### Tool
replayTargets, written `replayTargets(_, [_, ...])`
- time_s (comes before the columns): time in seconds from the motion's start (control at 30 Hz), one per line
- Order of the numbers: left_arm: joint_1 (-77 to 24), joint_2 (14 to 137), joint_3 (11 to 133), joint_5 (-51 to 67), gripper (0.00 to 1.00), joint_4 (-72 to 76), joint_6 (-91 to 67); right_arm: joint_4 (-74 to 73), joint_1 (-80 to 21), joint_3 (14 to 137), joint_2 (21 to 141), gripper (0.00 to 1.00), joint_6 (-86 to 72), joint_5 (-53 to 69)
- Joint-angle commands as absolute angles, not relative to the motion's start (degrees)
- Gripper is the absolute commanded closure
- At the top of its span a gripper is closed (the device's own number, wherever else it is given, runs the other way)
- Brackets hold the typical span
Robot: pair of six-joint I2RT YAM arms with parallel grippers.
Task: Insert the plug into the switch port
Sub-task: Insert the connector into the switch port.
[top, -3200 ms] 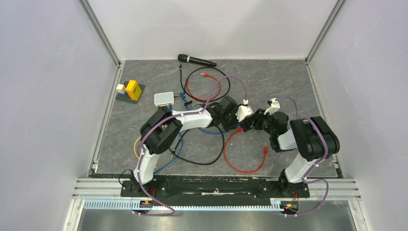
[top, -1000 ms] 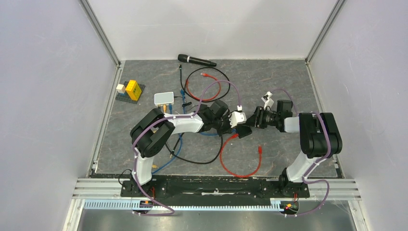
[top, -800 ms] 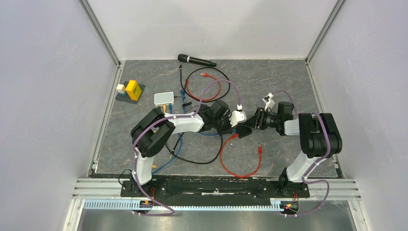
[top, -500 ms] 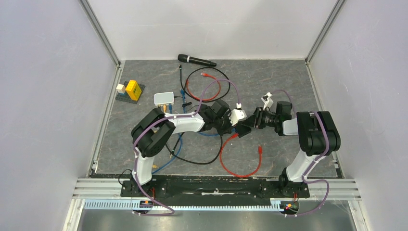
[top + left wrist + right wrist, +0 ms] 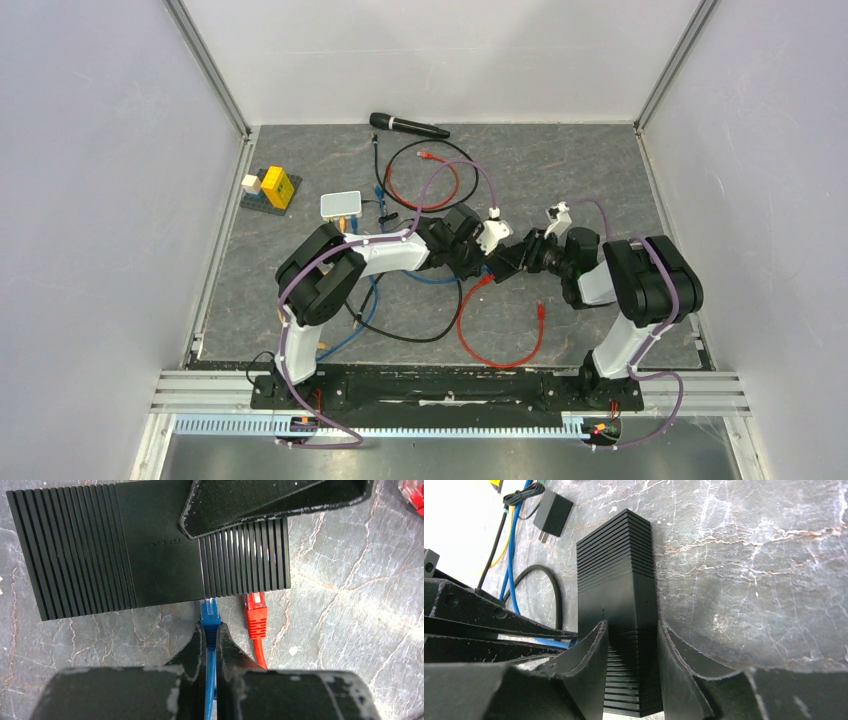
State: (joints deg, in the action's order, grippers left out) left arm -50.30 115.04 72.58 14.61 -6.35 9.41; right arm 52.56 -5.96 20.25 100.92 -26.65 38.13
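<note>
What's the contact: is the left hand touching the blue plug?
Touching. Left wrist view shows the left hand pinching the blue plug from both sides, no gap.

The blue plug (image 5: 210,611), with a clear tip and a blue cable behind it, points straight at one long edge of the switch (image 5: 150,545) and touches it. Whether it is fully seated in the port cannot be told. The switch is a flat black box with ribbed ends, lying mid-table (image 5: 503,266).
</note>
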Motion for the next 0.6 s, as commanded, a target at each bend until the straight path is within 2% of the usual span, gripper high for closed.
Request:
replayTargets(0.0, [-52.23, 117.46, 74.75, 12.84, 0.98, 25.69, 2.39, 38.39, -17.54, 11.09, 105.85, 0.64, -36.44, 54.33])
replayTargets(0.33, [-55.1, 115.6, 71.18, 12.14, 0.98, 32.59, 1.34, 41.67, -18.04, 8.85, 105.51, 0.64, -38.4, 53.53])
replayTargets(0.43, [-55.71, 115.88, 71.79, 9.06, 0.98, 32.1, 3.71, 42.86, -18.23, 8.19, 105.71, 0.65, -39.04, 53.74])
replayTargets(0.57, [-55.55, 116.8, 74.48, 8.1, 0.98, 33.15, -0.95, 44.48, -18.84, 7.38, 105.62, 0.65, -40.26, 53.4])
